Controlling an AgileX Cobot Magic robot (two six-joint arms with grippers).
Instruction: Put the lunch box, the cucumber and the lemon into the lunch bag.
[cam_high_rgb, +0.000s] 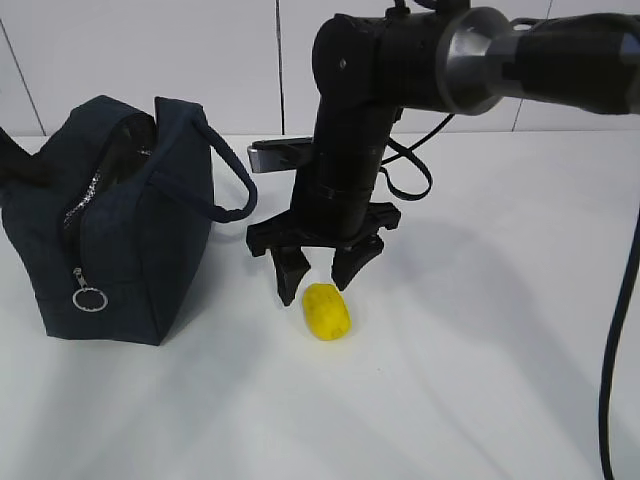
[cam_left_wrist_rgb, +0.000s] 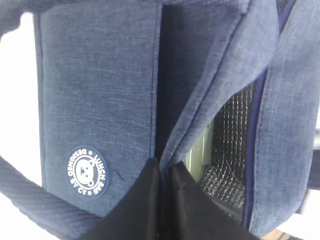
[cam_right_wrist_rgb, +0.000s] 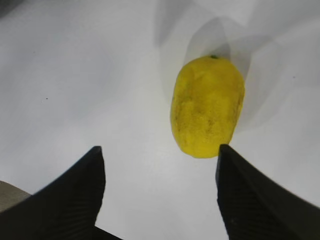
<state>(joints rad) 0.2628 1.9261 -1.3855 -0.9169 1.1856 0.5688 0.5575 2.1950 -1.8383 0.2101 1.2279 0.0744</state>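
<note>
The navy lunch bag (cam_high_rgb: 130, 230) stands at the left of the white table with its top unzipped. My left gripper (cam_left_wrist_rgb: 164, 167) is shut on the fabric edge of the lunch bag (cam_left_wrist_rgb: 100, 90) at its opening. Inside, against the silvery lining (cam_left_wrist_rgb: 232, 145), part of the lunch box's pale green lid (cam_left_wrist_rgb: 200, 150) shows. The lemon (cam_high_rgb: 326, 311) lies on the table right of the bag. My right gripper (cam_high_rgb: 318, 290) hangs open just above and behind the lemon (cam_right_wrist_rgb: 207, 112), nothing between the jaws (cam_right_wrist_rgb: 160, 148). The cucumber is out of view.
A metal ring pull (cam_high_rgb: 89, 298) hangs on the bag's near end, and one loop handle (cam_high_rgb: 225, 180) sticks out toward the right arm. A grey flat piece (cam_high_rgb: 275, 155) is part of that arm's wrist. A black cable (cam_high_rgb: 615, 350) runs down the right edge.
</note>
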